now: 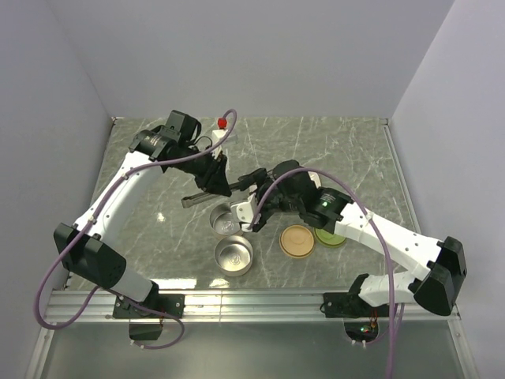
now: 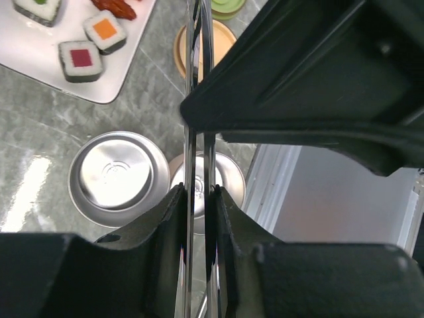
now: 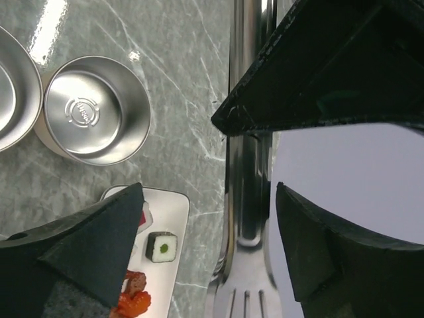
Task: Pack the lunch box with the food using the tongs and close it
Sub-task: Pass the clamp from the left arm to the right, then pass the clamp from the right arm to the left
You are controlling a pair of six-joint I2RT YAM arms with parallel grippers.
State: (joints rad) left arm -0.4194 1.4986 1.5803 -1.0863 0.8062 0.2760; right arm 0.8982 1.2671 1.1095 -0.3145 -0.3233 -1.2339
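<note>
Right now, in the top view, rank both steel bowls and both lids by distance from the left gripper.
1. Far steel bowl, just below the left gripper.
2. Near steel bowl, toward the bases.
3. Tan lid, rightward.
4. Green lid, farthest right.

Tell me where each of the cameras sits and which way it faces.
Top: above and behind the arms, looking down on the table; both arms show.
Left wrist: looks past the left claw, shut on the tongs, down at two steel bowls; its fingers show.
Right wrist: looks down between the open right claw's fingers at the tongs.
Shared: both wrists see tongs, bowls, sushi plate.
</note>
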